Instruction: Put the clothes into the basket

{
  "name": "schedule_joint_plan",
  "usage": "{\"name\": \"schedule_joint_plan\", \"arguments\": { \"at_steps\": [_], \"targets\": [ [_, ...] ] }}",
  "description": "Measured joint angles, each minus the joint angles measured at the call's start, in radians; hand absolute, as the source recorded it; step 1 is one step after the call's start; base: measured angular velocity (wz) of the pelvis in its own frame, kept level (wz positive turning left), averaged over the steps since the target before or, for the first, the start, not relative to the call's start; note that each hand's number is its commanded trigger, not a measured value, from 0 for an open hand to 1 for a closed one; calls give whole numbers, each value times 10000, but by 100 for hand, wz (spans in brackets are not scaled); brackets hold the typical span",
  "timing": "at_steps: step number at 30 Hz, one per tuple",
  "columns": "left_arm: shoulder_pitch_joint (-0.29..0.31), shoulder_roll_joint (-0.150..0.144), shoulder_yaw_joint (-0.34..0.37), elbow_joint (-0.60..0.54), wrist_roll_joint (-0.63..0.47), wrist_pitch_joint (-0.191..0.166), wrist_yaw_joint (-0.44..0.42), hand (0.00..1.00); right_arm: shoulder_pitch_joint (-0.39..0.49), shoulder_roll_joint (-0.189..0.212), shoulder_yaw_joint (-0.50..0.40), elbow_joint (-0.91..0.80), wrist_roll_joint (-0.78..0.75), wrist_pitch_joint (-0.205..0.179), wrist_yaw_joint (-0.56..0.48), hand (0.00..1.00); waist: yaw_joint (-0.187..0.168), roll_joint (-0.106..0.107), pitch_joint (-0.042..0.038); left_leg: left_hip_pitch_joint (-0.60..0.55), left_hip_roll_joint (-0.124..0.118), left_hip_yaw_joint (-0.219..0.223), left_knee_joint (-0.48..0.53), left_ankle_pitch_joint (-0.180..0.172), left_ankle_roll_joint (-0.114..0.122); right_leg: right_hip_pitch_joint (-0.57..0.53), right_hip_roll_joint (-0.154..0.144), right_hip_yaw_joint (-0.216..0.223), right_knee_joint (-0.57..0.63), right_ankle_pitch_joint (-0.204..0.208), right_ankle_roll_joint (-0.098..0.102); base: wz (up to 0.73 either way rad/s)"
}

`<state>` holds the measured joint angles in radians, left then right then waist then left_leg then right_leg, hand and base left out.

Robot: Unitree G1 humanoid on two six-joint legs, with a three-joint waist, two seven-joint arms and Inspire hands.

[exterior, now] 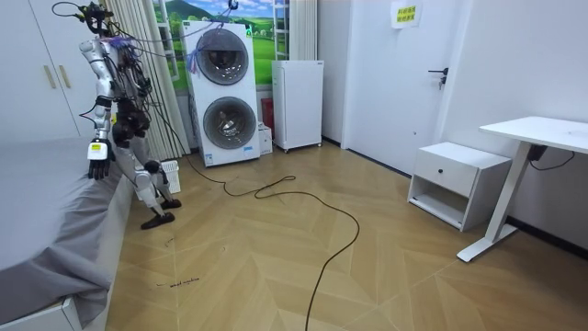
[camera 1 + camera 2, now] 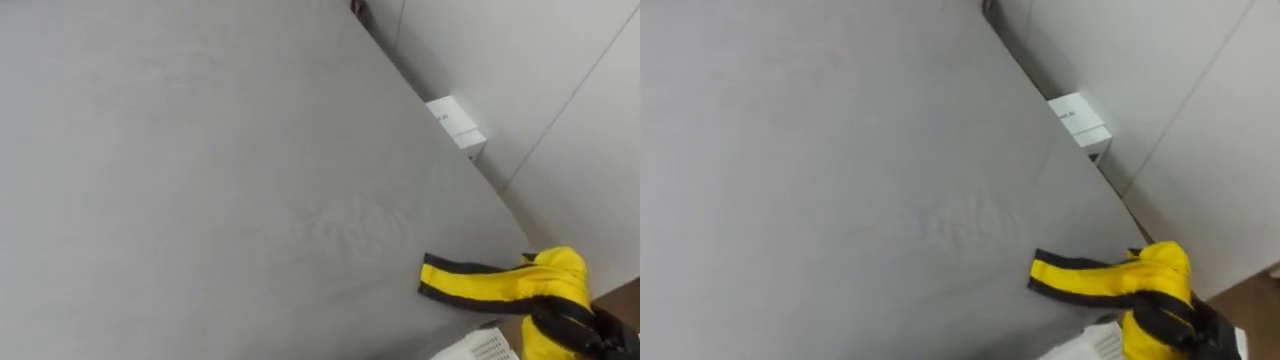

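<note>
A yellow garment with black bands point(image 2: 500, 285) is being carried over the grey bed's point(image 2: 200, 180) near right corner, its bunched end hanging past the edge. My right hand point(image 2: 598, 340) is dark and low at the right border, curled on that bunched end. Right under it shows the rim of a white slatted basket point(image 2: 488, 348). In the room view I stand upright at the bed's side, with the basket point(image 1: 170, 175) on the floor by my legs. My left hand point(image 1: 96, 164) hangs beside the mattress with relaxed fingers, holding nothing.
A small white box point(image 2: 456, 122) sits between the bed's far edge and the white wall panels. Stacked washing machines point(image 1: 220, 92) and a white cabinet point(image 1: 299, 103) stand behind me. A nightstand point(image 1: 457, 182) and a desk point(image 1: 537, 138) stand at the room view's right.
</note>
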<state>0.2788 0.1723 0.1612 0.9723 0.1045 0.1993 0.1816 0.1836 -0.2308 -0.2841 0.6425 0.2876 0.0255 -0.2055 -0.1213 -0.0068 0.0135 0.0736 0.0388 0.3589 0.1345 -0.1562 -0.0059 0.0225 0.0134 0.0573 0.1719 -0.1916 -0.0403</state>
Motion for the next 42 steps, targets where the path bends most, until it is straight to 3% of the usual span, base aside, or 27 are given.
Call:
{"name": "schedule_joint_plan", "arguments": {
  "at_steps": [5,11,13,17,22,27,28,29,30,42],
  "targets": [
    [-1,0,-76,15,-1,208,1,0,-214,1,-216,585,198,3,-27,100,-159,200,0,-228,34,154,23,0,2,-455,77,317,196,141,9,-22],
    [-89,20,-454,27,-40,266,-181,0,-883,-120,-556,955,406,0,-380,100,-613,759,13,-1140,126,292,195,-61,129,-1537,75,393,546,296,87,-12],
    [-98,35,-711,42,-105,266,-187,0,-1087,-206,-535,910,642,-11,-461,100,-680,948,-16,-1504,128,502,238,-46,154,-2061,84,514,763,308,107,-25],
    [-412,43,-895,378,-125,266,-189,0,-1501,-532,-537,967,654,-47,-850,100,-669,1225,19,-1914,30,743,283,-18,201,-2743,81,718,1128,336,126,-21],
    [-774,116,-1462,872,-481,110,-192,0,-2311,-948,-569,2087,618,-425,-1220,100,-690,1574,9,-2487,8,805,348,4,236,-3411,100,834,1276,327,141,-8],
    [-1095,116,-1706,1268,-713,-40,-192,0,-2551,-958,-637,2448,616,-644,-1426,100,-701,1880,7,-2938,-4,926,443,34,268,-4024,97,951,1605,307,148,-6],
    [-1151,116,-1747,1269,-744,-40,-191,0,-2715,-966,-659,2659,601,-658,-1451,91,-695,1902,14,-3058,-32,967,477,35,270,-4201,85,988,1721,237,164,-9],
    [-1178,114,-1765,1274,-744,-40,-191,0,-2810,-968,-659,2773,595,-682,-1443,36,-696,1911,21,-3100,-48,994,482,37,273,-4292,81,1029,1799,213,170,-15],
    [-1219,113,-1783,1282,-737,-40,-191,0,-2948,-984,-663,2973,592,-684,-1442,0,-689,1920,26,-3171,-73,1043,488,43,283,-4465,72,1057,1945,202,173,-12],
    [-1373,199,-2363,1211,-741,-122,-199,0,-3262,-1180,-804,3420,1337,-681,-1556,0,-555,1921,54,-3597,-186,1041,700,45,288,-5076,-61,1072,2446,-67,221,-1]
  ]
}}
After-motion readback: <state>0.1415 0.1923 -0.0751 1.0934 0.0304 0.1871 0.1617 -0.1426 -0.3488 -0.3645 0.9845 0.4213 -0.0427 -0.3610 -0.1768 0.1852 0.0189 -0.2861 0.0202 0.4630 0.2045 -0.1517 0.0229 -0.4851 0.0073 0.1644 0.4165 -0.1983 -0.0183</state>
